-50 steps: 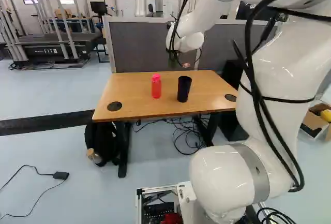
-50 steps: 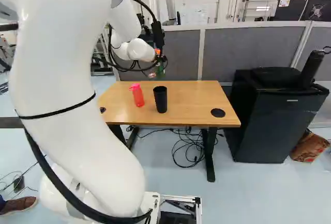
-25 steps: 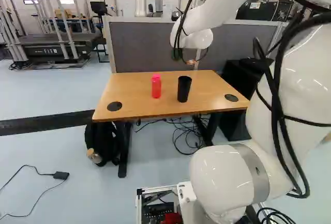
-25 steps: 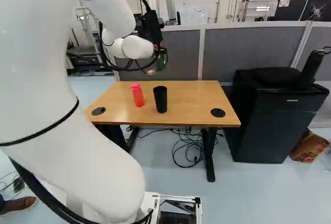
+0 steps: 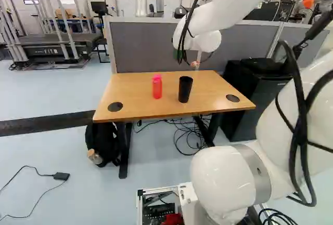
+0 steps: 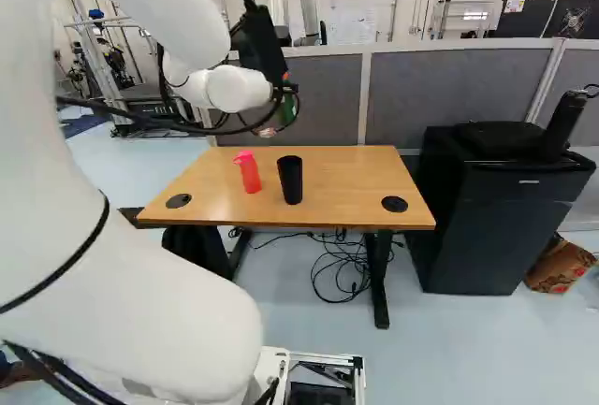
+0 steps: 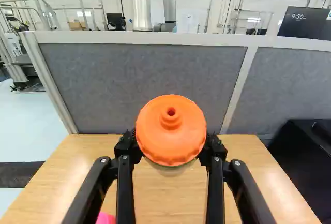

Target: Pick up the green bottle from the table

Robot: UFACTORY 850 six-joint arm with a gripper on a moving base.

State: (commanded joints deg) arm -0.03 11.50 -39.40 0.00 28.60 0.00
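Jaws stand parted by the width of the green bottle (image 6: 288, 108), gripping it from both sides below its orange cap (image 7: 171, 131), up above the bench (image 6: 346, 185). A loose grip could let it slip if the arm (image 5: 208, 20) jerks; dipping too early could knock the red bottle (image 6: 248, 175) or black cup (image 6: 291, 180). Since the earlier frames the arm has shifted slightly, carrying the bottle; beyond, red bottle and cup haven't shifted.
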